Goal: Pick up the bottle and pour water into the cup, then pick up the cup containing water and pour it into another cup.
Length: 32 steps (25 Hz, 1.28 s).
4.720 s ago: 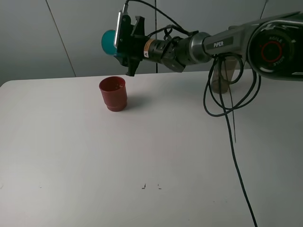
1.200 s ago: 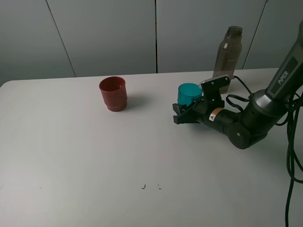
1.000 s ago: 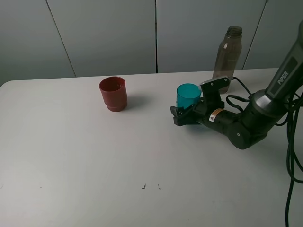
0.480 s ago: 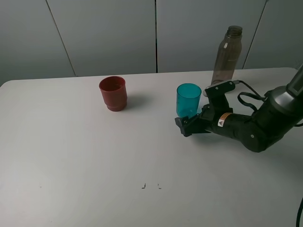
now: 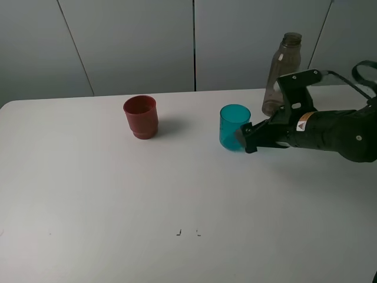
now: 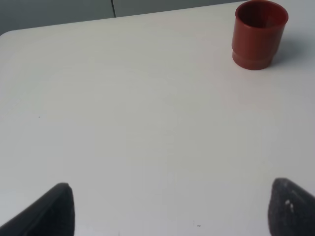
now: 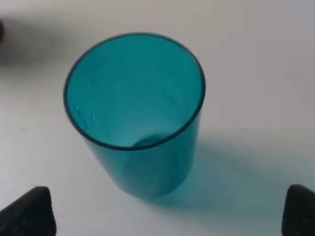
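My right arm point(image 5: 330, 130) hides the lower part of the bottle point(image 5: 281, 65) and runs off the right edge, while both wrist views cut my fingertips point(image 7: 27, 211) down to dark corner slivers.

Right arm reaches low across the table

Its right gripper point(image 5: 246, 138) hangs with jaws spread; the left gripper point(image 6: 170, 209) shows fingertips wide apart.

Teal cup point(image 7: 135, 113) — translucent glossy plastic, smooth walls. Red cup point(image 6: 259, 33) — opaque, satin plastic. Bottle point(image 5: 283, 68): smoky clear plastic, ridged neck. Table point(image 5: 118, 200): matt white, smooth.
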{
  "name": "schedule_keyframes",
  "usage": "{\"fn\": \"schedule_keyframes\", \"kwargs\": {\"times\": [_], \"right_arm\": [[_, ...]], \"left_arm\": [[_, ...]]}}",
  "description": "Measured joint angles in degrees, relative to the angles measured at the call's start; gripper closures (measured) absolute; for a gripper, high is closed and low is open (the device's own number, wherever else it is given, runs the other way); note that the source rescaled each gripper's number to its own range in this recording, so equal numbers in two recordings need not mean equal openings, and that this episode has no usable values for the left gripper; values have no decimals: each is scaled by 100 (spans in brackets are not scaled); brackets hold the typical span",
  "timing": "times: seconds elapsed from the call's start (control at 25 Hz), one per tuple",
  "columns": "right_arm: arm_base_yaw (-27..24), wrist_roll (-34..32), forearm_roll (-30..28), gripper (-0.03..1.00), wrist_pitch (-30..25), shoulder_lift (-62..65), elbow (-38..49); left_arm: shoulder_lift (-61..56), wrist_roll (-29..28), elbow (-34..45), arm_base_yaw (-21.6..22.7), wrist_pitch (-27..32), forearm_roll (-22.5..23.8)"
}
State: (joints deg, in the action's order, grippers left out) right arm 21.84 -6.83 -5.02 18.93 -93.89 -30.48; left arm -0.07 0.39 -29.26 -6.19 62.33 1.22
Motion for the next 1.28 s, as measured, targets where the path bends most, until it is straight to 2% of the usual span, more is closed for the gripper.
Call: {"fn": "schedule_keyframes", "kwargs": {"times": [0.2,0.44,0.64,0.88,1.12,1.2,1.28], "right_arm": [[0,0,0,-3,-1798,1661,9],[0,0,24,-3,-3579,3583,9],[0,0,113,-3,-5348,5014,9],[0,-45,136,-3,-6655,6476,9],[0,-80,136,-3,-8156,7335,9],[0,-80,136,-3,-8424,7562,9],[0,-84,136,-3,-8415,7774,9]], "left_arm": [[0,0,0,0,0,0],[0,0,0,0,0,0],[0,-39,0,0,0,0],[0,-39,0,0,0,0],[0,-39,0,0,0,0],[0,-39,0,0,0,0],[0,-39,0,0,0,0]]}}
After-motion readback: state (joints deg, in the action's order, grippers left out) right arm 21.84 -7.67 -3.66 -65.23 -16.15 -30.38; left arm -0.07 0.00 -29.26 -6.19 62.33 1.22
